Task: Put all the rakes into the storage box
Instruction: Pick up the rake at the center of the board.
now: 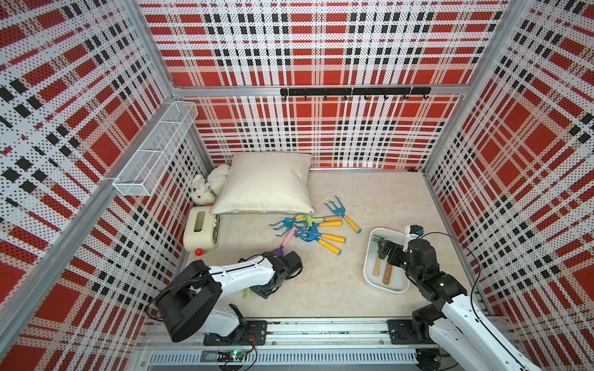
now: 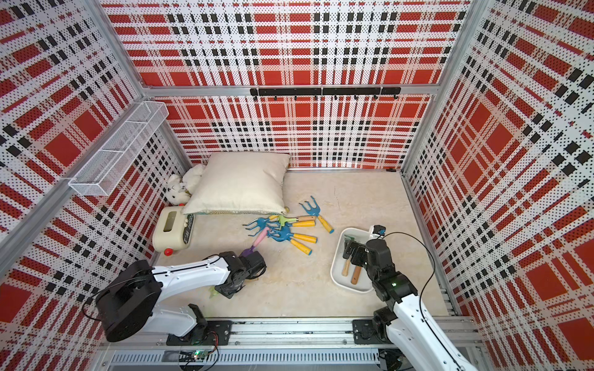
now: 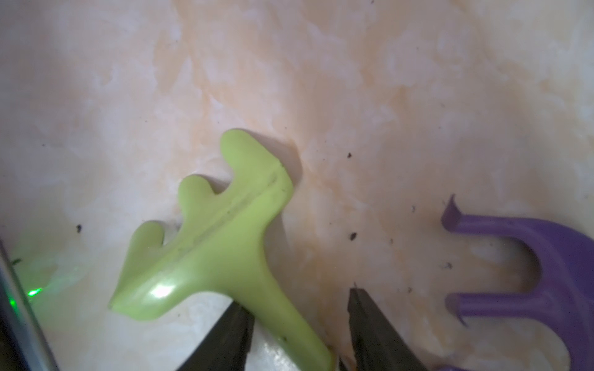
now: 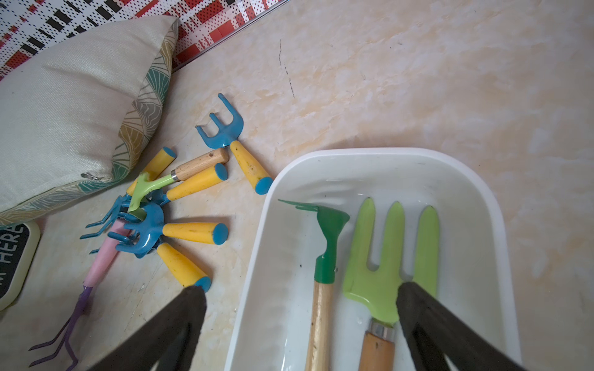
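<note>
Pale green rake (image 3: pixel 205 231) fills the left wrist view, lying flat on the marbled table (image 3: pixel 353 96) with its stubby tines pointing away from the left gripper (image 3: pixel 297 305). The gripper's jaws stand partway apart astride the rake's neck. One finger (image 3: pixel 231 334) is against it and the other (image 3: pixel 369 321) is just clear, so nothing is clamped. Beside it lies the head of a purple rake (image 3: pixel 553 244). From above you would hardly know the green one is there: both top views show only a green sliver (image 1: pixel 247 293) (image 2: pixel 213 291) poking out from under the left arm's wrist, well apart from the storage box (image 1: pixel 368 257) (image 2: pixel 336 260) on the right side of the table. The right gripper (image 1: pixel 382 250) hangs over that box with its jaws spread wide and empty. Its wrist view looks straight into the white tub (image 4: pixel 385 153), where two wooden-handled tools lie side by side: a dark green rake (image 4: pixel 331 225) and a lime three-pronged fork (image 4: pixel 389 257). One finger (image 4: pixel 418 308) hangs above the fork and the other (image 4: pixel 189 305) sits outside the box wall. Past the box, a heap of blue rakes with yellow handles (image 1: pixel 310 233) lies near a cream pillow (image 1: pixel 266 183).
</note>
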`<state>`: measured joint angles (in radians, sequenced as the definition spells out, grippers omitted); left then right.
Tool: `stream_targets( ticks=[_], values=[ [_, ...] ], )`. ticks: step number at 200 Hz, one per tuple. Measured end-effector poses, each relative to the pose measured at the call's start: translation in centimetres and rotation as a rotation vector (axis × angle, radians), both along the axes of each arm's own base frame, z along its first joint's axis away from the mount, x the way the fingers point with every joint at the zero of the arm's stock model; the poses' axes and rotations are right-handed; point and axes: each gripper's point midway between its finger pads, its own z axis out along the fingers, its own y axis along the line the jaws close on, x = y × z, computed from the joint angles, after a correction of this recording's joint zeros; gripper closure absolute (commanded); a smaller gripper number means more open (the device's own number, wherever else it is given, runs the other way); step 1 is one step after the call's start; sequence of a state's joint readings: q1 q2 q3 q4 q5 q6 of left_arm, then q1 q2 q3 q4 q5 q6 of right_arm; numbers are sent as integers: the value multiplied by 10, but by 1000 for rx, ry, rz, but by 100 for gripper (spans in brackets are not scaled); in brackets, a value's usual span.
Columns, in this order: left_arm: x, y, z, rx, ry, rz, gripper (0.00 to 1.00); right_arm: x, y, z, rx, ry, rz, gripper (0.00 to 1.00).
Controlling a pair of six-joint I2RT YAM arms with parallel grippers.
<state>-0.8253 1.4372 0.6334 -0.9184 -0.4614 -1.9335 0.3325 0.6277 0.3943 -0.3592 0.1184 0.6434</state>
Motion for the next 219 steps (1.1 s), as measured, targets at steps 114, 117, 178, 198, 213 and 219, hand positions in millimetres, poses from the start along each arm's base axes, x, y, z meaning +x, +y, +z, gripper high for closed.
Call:
stream_targets(
  ticks=[114, 117, 178, 198, 213, 219],
  values=[
    [13, -12, 26, -69, -88, 3, 100, -1, 2, 0, 6, -1, 8, 0],
    [13, -12, 28, -73, -95, 4, 100, -1, 2, 0, 6, -1, 8, 0],
    [57, -63, 124, -165, -384, -149, 100, 0, -5, 4, -8, -20, -22, 0],
    [80, -97, 165, -176, -499, -269, 100, -1, -13, 8, -22, -33, -66, 0],
    [97, -125, 186, -185, -567, -378, 100, -3, -21, 13, -28, -37, -106, 0],
    [103, -136, 193, -190, -593, -425, 100, -3, -24, 17, -31, -43, -124, 0]
  ],
)
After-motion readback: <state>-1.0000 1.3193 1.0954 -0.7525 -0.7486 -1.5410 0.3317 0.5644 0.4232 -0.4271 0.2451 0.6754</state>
